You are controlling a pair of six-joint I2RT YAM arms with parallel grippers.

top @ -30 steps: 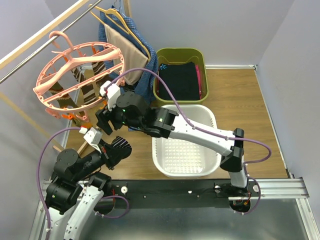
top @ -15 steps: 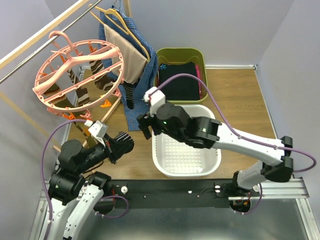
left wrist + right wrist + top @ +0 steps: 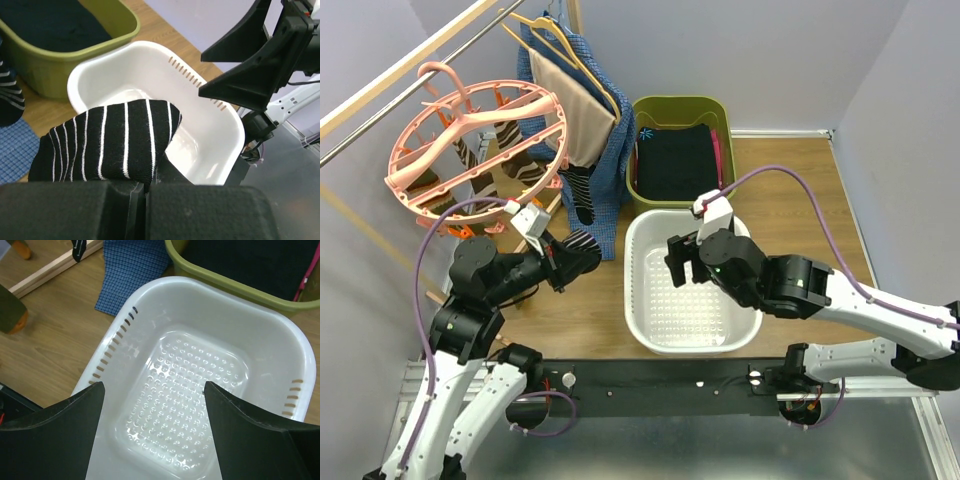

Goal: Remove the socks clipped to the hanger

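Note:
My left gripper [image 3: 570, 260] is shut on a black sock with thin white stripes [image 3: 107, 145], held in the air left of the white basket [image 3: 740, 335]; the sock also shows in the top view [image 3: 582, 244]. The salmon-pink ring hanger [image 3: 425, 185] hangs from the rail at upper left with several striped socks [image 3: 515, 160] clipped under it, and a dark striped sock [image 3: 578, 195] hangs at its right side. My right gripper [image 3: 682, 262] is open and empty over the white basket [image 3: 300, 390].
An olive-green bin [image 3: 715, 108] with black folded clothing stands behind the basket. Beige and blue garments [image 3: 588, 100] hang on thin hangers beside the ring hanger. A wooden rail [image 3: 380, 90] crosses the upper left. Walls close both sides.
My right arm swung from the hanger rightward to over the white basket. My left gripper moved up and right with the black striped sock. The ring hanger settled slightly.

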